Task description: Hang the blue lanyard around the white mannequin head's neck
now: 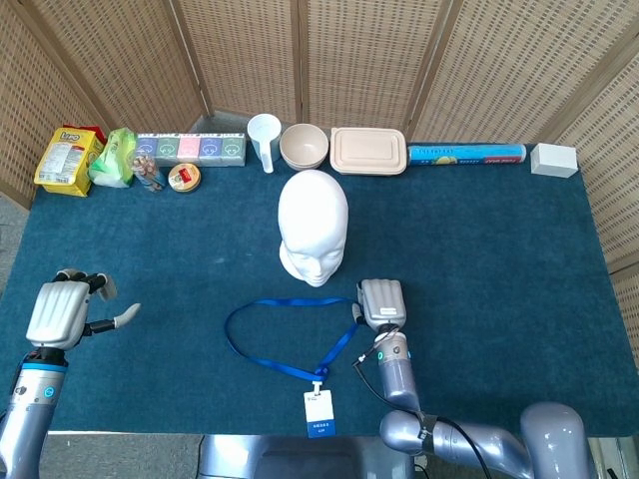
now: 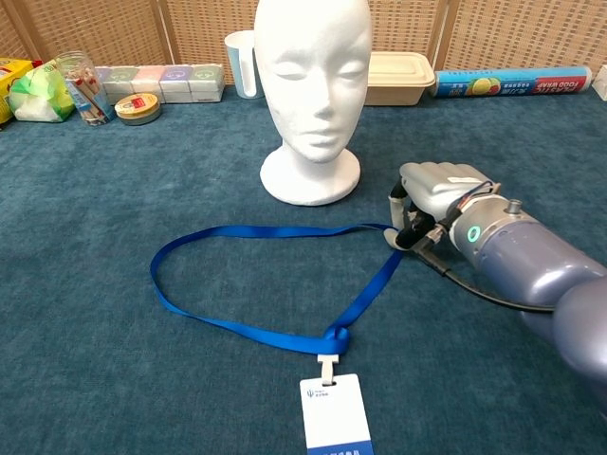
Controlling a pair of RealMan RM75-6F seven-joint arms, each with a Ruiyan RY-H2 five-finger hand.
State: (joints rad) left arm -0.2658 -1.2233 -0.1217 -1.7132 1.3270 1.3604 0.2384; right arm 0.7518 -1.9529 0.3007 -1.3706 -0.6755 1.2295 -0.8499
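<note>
The white mannequin head [image 1: 313,226] [image 2: 313,76] stands upright at the middle of the blue cloth, its face towards me. In front of it the blue lanyard [image 1: 283,334] [image 2: 248,282] lies flat in a wide loop, with its white badge [image 1: 319,412] [image 2: 335,414] near the front edge. My right hand [image 1: 382,302] [image 2: 434,194] rests knuckles-up at the loop's right end, its fingertips curled down and pinching the strap there. My left hand [image 1: 62,311] hovers at the far left, thumb out, holding nothing; the chest view does not show it.
Along the back edge stand snack packets [image 1: 70,158], a row of small boxes [image 1: 192,149], a white cup [image 1: 265,140], a bowl [image 1: 304,146], a lidded food box [image 1: 368,151], a wrap roll [image 1: 466,154] and a white block [image 1: 553,160]. A wicker screen closes the back.
</note>
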